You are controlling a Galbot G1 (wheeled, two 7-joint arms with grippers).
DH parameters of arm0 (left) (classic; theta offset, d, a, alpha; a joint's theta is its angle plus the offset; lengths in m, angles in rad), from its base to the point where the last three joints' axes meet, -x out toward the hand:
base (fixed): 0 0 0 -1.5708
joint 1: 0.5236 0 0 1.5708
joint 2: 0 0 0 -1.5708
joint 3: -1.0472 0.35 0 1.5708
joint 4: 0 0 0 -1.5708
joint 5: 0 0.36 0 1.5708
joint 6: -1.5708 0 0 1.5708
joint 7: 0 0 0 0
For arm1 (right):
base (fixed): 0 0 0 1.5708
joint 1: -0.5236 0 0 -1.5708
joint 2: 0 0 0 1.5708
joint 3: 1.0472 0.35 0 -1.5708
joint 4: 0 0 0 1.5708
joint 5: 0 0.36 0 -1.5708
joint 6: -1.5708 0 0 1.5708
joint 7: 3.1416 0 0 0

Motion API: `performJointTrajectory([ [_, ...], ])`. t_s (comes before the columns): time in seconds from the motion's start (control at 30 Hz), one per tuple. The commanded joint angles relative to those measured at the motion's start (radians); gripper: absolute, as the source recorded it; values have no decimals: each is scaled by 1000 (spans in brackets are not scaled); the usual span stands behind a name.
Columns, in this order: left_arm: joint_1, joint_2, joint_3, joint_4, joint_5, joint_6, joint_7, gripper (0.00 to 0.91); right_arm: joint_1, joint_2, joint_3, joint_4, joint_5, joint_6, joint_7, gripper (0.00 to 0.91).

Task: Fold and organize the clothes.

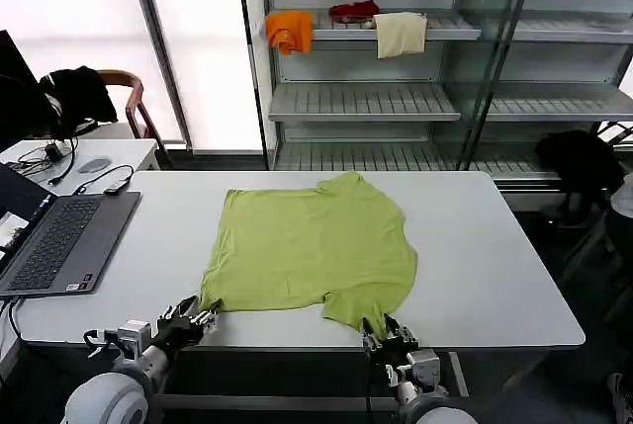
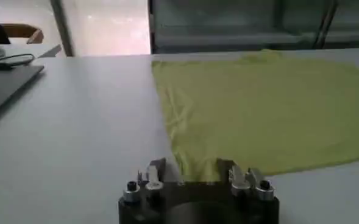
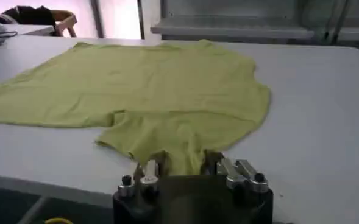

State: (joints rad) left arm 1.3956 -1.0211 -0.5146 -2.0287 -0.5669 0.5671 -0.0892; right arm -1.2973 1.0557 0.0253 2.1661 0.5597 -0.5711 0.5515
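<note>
A lime yellow-green T-shirt (image 1: 312, 246) lies spread flat on the white surface (image 1: 495, 256), roughly at its middle, with its plain face up and a few soft wrinkles across the cloth. Its hem side runs along the left, and a short sleeve hangs toward the near edge of the surface on the right. The left tool (image 1: 194, 319) sits at the near edge of the surface, at the shirt's near-left corner; in the left wrist view (image 2: 188, 173) its fingers are pressed together on that corner of the fabric, with cloth pinched between them. The right tool (image 1: 387, 331) sits at the near edge too, at the tip of the near sleeve; the right wrist view (image 3: 182, 163) has its fingers closed on the sleeve's edge, the yellow-green cloth bunched between them. The two tools are well apart, one at each near end of the garment. A grey laptop (image 1: 59, 241) rests open on the left part of the surface, apart from the shirt, with cables (image 1: 94, 179) trailing behind it. Beyond the surface stands a metal shelf unit (image 1: 366, 98) bearing an orange cloth (image 1: 289, 31), a red cloth (image 1: 354, 11) and a cream cloth (image 1: 401, 34).
</note>
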Motion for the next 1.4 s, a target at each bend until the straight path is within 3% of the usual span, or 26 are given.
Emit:
performJointTrajectory([
  [0.03,-3,4,0,1,5,-17,16,0,13,2,-9,-7,-8,-6,1,0],
  [0.53,-23,4,2,-61,-82,-72,-4,0,16,-17,26,76,-58,2,-23,0],
  [0.67,-76,3,10,-52,-112,-72,-37,0,43,-32,83,74,-61,2,-65,0],
  [0.97,-272,-9,87,14,-166,-49,-144,0,162,-80,188,-17,-51,-6,-226,0],
  [1.1,-362,-25,131,97,-164,-58,-183,0,280,-94,179,-120,-67,-3,-304,0],
  [1.27,-419,-33,156,161,-152,-87,-186,0,414,-86,132,-219,-80,26,-350,0],
  [1.4,-473,-51,181,248,-135,-119,-190,0,510,-63,66,-305,-81,27,-357,0],
])
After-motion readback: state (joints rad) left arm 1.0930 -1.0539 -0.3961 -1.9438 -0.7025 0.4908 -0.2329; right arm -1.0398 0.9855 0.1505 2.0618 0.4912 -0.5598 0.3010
